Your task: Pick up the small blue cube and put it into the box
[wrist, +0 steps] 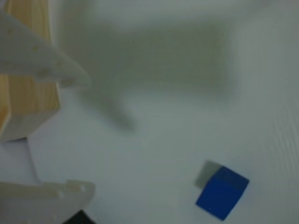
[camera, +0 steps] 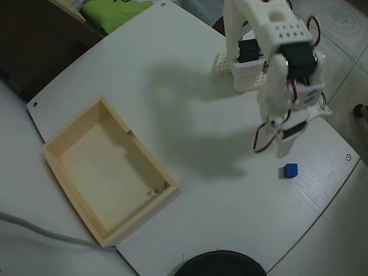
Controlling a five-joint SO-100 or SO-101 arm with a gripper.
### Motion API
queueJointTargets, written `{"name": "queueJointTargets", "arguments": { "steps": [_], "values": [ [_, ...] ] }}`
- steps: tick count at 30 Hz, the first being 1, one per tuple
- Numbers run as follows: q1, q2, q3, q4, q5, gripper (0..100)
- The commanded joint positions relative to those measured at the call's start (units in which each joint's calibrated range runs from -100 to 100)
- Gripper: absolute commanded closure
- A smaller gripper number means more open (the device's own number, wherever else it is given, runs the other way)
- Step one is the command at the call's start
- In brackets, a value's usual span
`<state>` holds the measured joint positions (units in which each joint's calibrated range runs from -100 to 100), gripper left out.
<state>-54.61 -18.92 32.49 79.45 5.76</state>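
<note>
On your white worktop [camera: 190, 75] little surrounds the task's things: a grey cable [camera: 34, 230] crosses the lower left corner of the overhead view, a round black object [camera: 221, 265] is cut off by the bottom edge, and something lime green [camera: 112, 10] lies beyond the worktop's top edge. Between the small blue cube [camera: 290, 170] and the box [camera: 109, 169] you have bare worktop, with only the arm's shadow on it.

The cube is a plain bright-blue block, tiny beside the box, resting flat on the worktop near its right edge. In the wrist view it sits at lower right [wrist: 222, 192], blurred. The box is a shallow open tray of pale wood, well apart to the left.

Your white arm [camera: 276, 52] bends down from its base at the top, and the pincer [camera: 283, 150] hangs just above the cube in the overhead view. Its fingers [wrist: 46, 65] stand wide apart in the wrist view, holding nothing.
</note>
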Motion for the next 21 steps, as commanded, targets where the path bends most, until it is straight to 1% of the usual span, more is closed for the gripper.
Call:
{"name": "queueJointTargets", "arguments": {
  "steps": [1,6,13,18,21],
  "values": [
    [-0.2,2.6,-1.5,-1.7,1.0,80],
    [-0.3,5.8,-3.0,-4.9,2.1,80],
    [-3.2,12.1,-11.2,-4.1,3.4,80],
    [-5.5,16.9,-14.6,-4.6,3.0,71],
    [-6.8,19.1,-16.3,-4.8,3.3,70]
  ]
}}
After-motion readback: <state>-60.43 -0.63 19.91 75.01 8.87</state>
